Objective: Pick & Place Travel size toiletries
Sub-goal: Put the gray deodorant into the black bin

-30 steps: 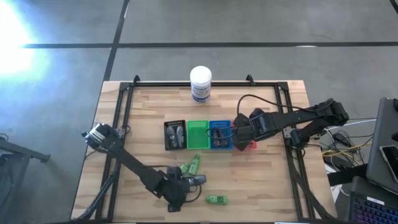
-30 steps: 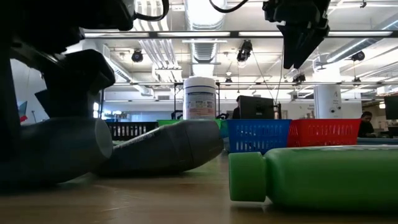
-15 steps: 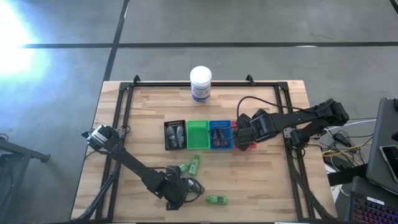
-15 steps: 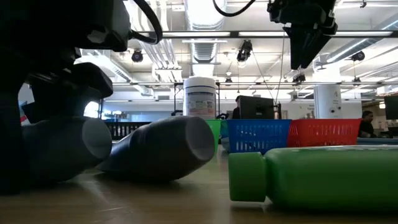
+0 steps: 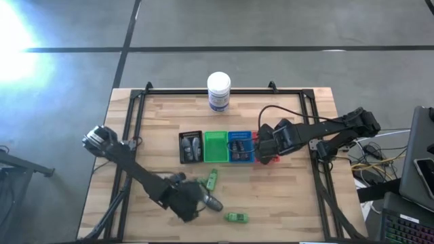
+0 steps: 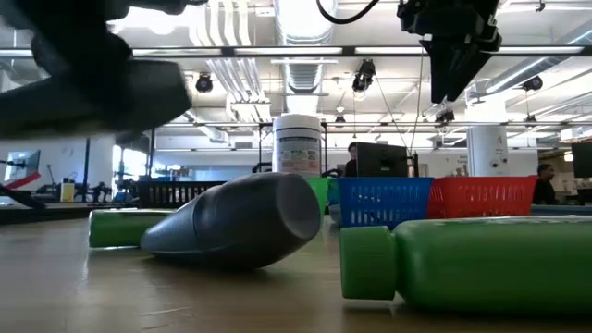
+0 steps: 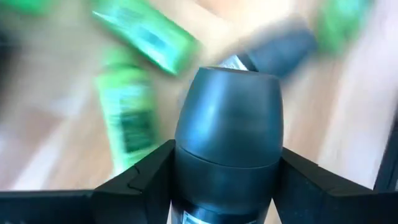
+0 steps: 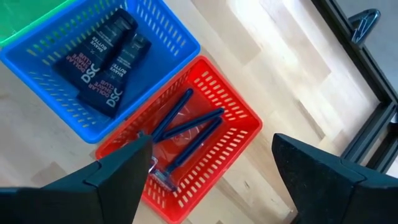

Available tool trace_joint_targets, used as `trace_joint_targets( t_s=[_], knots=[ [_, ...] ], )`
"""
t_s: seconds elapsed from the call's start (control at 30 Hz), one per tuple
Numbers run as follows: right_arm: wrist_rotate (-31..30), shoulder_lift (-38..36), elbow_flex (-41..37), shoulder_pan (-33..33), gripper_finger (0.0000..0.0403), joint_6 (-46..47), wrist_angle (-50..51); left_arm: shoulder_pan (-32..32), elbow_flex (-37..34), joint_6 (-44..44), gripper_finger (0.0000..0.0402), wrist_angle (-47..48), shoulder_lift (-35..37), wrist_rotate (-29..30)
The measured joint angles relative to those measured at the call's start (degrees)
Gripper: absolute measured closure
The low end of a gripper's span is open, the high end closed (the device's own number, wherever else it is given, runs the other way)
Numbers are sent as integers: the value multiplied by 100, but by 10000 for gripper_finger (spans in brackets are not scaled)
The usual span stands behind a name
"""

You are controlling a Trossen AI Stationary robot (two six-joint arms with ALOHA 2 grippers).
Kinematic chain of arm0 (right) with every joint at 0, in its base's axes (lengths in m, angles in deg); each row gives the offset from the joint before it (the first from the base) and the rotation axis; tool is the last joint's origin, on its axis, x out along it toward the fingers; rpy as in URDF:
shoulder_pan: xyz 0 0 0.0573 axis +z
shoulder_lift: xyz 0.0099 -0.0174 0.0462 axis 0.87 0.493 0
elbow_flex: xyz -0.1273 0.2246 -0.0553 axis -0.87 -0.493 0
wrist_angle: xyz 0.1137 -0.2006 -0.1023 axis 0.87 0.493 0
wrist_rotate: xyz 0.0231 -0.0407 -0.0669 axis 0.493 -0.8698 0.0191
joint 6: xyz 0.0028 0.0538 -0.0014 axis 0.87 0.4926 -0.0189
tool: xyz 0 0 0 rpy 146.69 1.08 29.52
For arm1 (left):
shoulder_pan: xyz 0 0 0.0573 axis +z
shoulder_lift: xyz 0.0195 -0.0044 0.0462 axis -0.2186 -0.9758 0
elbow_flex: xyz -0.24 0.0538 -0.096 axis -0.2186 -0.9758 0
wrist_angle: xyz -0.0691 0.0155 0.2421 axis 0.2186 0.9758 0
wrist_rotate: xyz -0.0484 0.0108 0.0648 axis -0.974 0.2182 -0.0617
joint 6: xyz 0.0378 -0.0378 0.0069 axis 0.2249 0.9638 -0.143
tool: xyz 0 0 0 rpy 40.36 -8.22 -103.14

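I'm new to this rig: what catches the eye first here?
The left gripper near the table's front holds a grey tube above loose green bottles. Mid-table runs a row of coloured bins, and the open right gripper hovers over the red bin holding razors.

**Arms and grippers: pose record**

Left arm: enters from the table's left edge and runs diagonally toward the near middle. Left gripper (image 5: 192, 201) sits low at the near-centre of the table. Its 2 fingers (image 7: 140, 177) are closed on a grey tube (image 7: 229, 134), which stands out forward between them; in the low view the tube is clear of the tabletop.

Right arm: enters from the right edge and reaches toward the table's centre. Right gripper (image 5: 261, 150) is raised above the table surface, pointing down. Its 2 fingers (image 8: 118, 171) are spread wide, nothing between them.
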Motion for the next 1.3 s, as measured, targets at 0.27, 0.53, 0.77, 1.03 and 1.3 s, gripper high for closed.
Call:
trace_joint_targets(
  t_s=[0.27, 0.53, 0.77, 1.03, 1.3],
  knots=[
    [-133, 0, -2, -2, 87, 284, -42, 1351, -212, 2381, 185, 1233, 1159, 1124],
    [-136, 0, -2, -2, 76, 107, -56, 2466, -486, -6394, 185, 1053, 1854, 78],
    [-136, 0, -4, -2, 69, 189, -56, 3308, -771, -9861, 185, 1336, 1586, -378],
    [-136, 0, -4, -7, 85, 437, -37, 3630, -1187, -11357, 182, 828, 1594, -203],
    [-134, 0, -4, -7, 86, 299, -36, 3599, -1573, -11582, 174, 378, 1566, -489]
  ],
)
